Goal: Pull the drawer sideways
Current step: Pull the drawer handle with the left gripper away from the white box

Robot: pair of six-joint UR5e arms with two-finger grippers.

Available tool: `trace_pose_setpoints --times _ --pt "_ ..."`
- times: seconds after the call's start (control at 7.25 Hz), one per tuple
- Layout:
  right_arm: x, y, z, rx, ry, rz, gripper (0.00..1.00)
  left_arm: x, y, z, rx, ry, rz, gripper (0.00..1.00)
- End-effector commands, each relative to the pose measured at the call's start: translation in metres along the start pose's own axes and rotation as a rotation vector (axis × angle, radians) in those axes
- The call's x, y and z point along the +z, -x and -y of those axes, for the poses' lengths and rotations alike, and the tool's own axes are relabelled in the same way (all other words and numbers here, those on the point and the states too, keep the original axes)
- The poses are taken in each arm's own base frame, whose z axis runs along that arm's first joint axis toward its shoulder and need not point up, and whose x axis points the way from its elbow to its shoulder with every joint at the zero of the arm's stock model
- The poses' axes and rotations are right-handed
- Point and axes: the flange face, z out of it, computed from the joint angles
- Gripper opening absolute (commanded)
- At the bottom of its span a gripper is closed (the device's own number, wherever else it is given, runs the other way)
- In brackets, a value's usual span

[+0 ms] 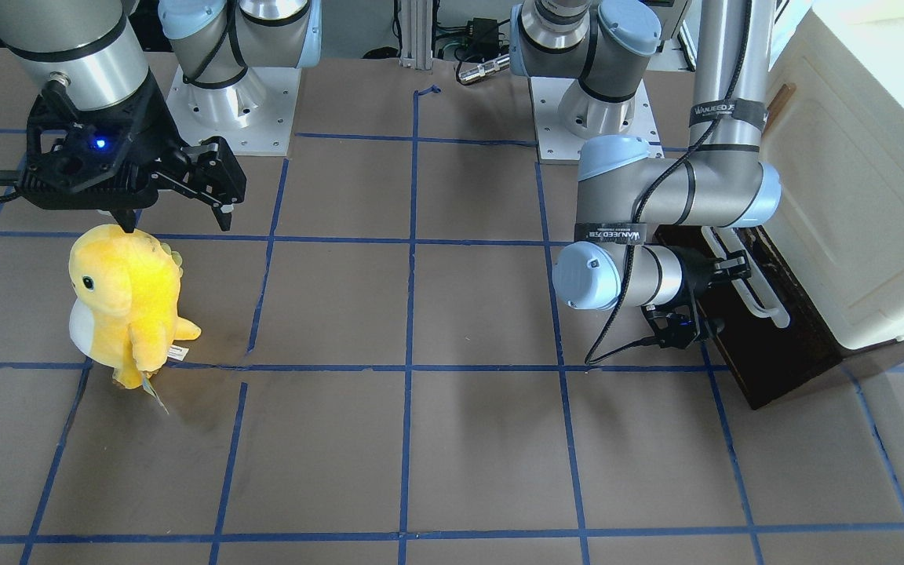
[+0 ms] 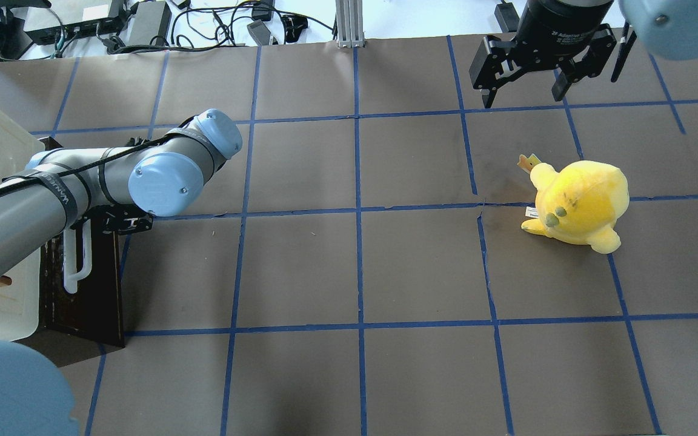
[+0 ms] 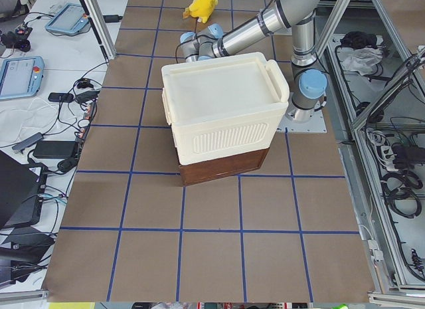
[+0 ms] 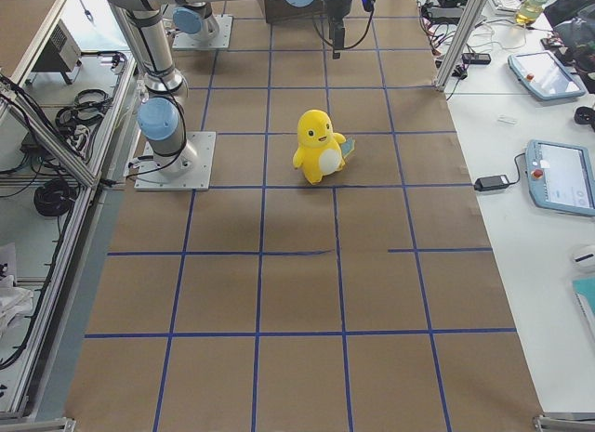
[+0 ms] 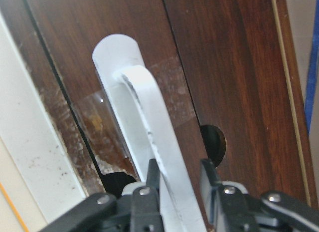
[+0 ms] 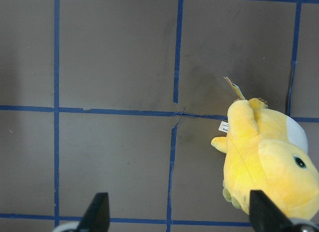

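The drawer's dark brown wooden front [image 1: 770,353] sits at the bottom of a cream cabinet [image 1: 852,196], with a long white bar handle [image 1: 762,294]. It also shows in the overhead view [image 2: 85,290] and in the left wrist view [image 5: 214,67]. My left gripper [image 5: 179,192] is closing on the white handle [image 5: 149,107] near one end, one finger on each side of the bar. From the front, this gripper [image 1: 727,271] is against the drawer front. My right gripper [image 2: 521,97] is open and empty, above the table beyond the plush toy. I cannot tell how far out the drawer stands.
A yellow plush toy [image 2: 579,203] stands on the brown, blue-taped table, just under and beside the right gripper [image 6: 179,217]; it also shows in the right wrist view [image 6: 264,162]. The cream cabinet [image 3: 226,109] stands on the table to my left. Both arm bases [image 1: 232,102] stand at the robot's side.
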Motion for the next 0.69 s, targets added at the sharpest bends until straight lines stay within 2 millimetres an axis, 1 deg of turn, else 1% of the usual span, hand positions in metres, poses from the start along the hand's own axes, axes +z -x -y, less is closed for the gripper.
trace_pose_setpoints --times 0.0,0.41,0.55 --pt "0.0 0.0 0.0 0.0 0.0 0.0 1.0 -0.0001 0.0003 0.0001 0.005 -0.001 0.002 0.27" --pt "0.0 0.0 0.0 0.0 0.0 0.0 1.0 -0.0008 0.0014 0.0008 0.004 -0.002 0.001 0.22" --pt "0.0 0.0 0.0 0.0 0.0 0.0 1.0 -0.0005 0.0006 0.0011 0.007 -0.001 0.0 0.22"
